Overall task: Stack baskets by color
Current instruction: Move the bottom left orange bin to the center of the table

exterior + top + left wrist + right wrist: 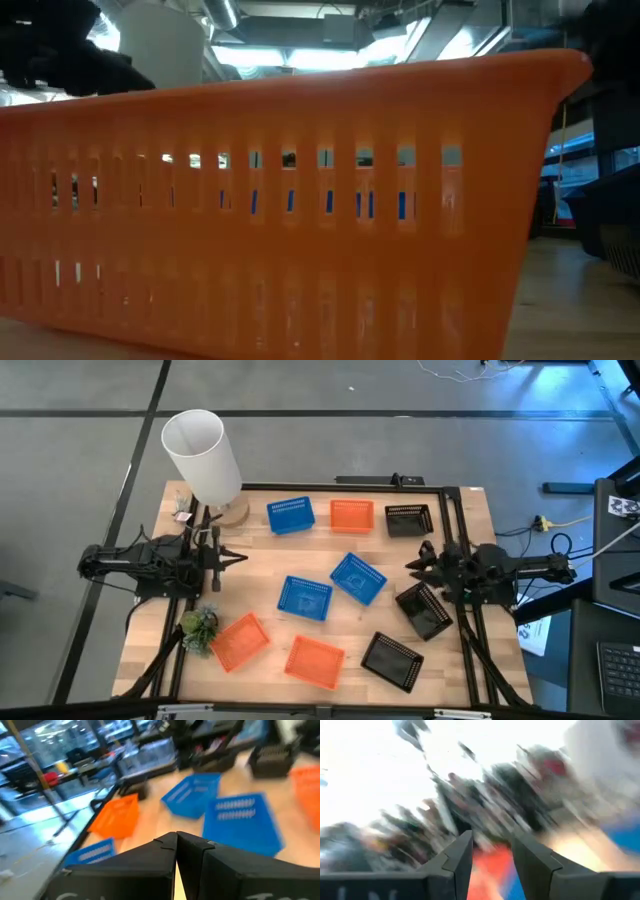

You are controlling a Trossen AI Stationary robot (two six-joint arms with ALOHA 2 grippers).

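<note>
Standing at the far left corner of the tabletop [270, 600] is a tall white cylinder [203, 452], tilting in the high view. Just below it the left hand [232, 557] is hovering over the left edge with its fingers pressed together, holding nothing; its wrist view is showing the two dark fingers [165, 845] meeting at the tips. A small green plant [200, 627] is sitting near the front left corner, touching an orange basket [240, 641] lying beside it at an angle.

Moving right, a second orange basket [314, 661] is lying at the front edge, and it is filling the low view [280, 220] almost entirely. Above it two blue baskets are lying close together mid-table, one [304, 598] flat and one [358, 578] turned diagonally. Along the far edge a row is running: a blue basket [291, 515], then an orange basket [351, 514], then a black basket [407, 519], each apart from the next.

Toward the right, a black basket [391, 660] is lying near the front, and another black basket [424, 610] is sitting tilted just under the right arm. The right hand [416, 563] is hovering over the right side of the tabletop, its fingers [457, 857] spread apart with nothing between them.
</note>
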